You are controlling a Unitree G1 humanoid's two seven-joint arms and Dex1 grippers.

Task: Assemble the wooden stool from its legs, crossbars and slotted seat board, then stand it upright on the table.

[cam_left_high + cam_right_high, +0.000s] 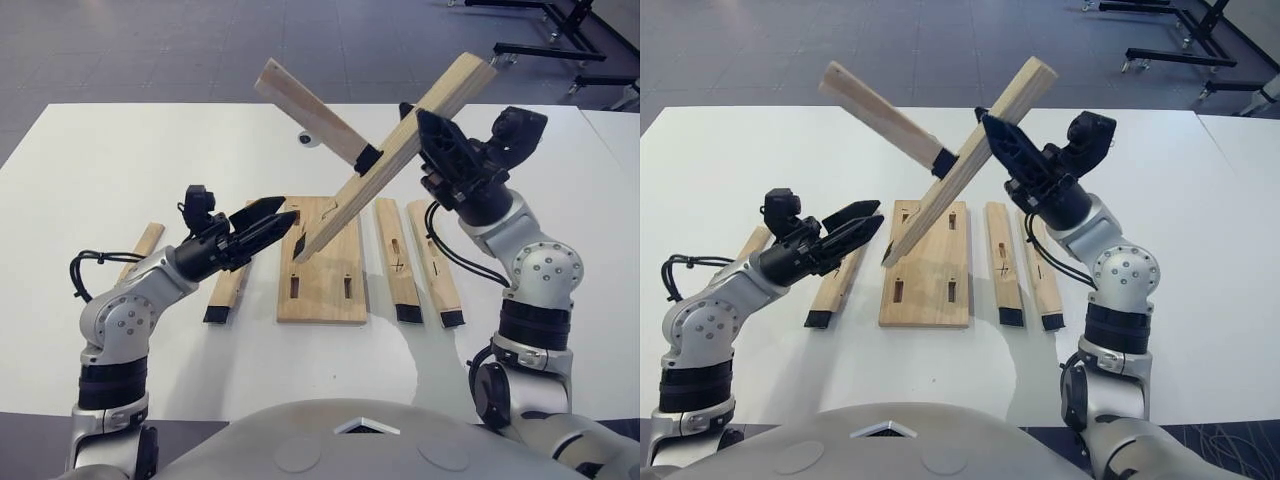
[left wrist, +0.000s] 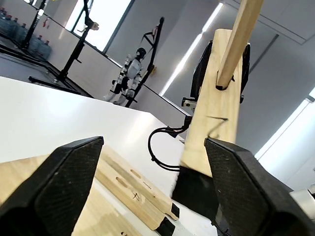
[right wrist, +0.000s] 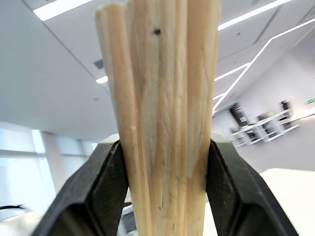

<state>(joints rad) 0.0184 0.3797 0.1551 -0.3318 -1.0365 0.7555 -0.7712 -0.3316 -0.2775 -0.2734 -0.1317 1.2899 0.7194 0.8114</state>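
The slotted seat board [image 1: 322,290] lies flat mid-table. My right gripper [image 1: 428,135] is shut on a long wooden leg [image 1: 400,160], held tilted above the board. The leg's lower end hangs in the air above the board's left side [image 1: 300,252]. A crossbar [image 1: 310,108] is joined to this leg and sticks up to the left. In the right wrist view both pads [image 3: 93,191] clamp the leg [image 3: 162,123]. My left gripper [image 1: 268,222] hangs open just left of the board, fingertips toward the leg's lower end. Its fingers [image 2: 64,182] stand wide apart.
Two legs [image 1: 397,258] [image 1: 435,262] lie side by side right of the board. Another leg [image 1: 228,290] lies left of it, under my left gripper. A short bar [image 1: 140,248] lies farther left. A small white object [image 1: 308,138] sits behind the board.
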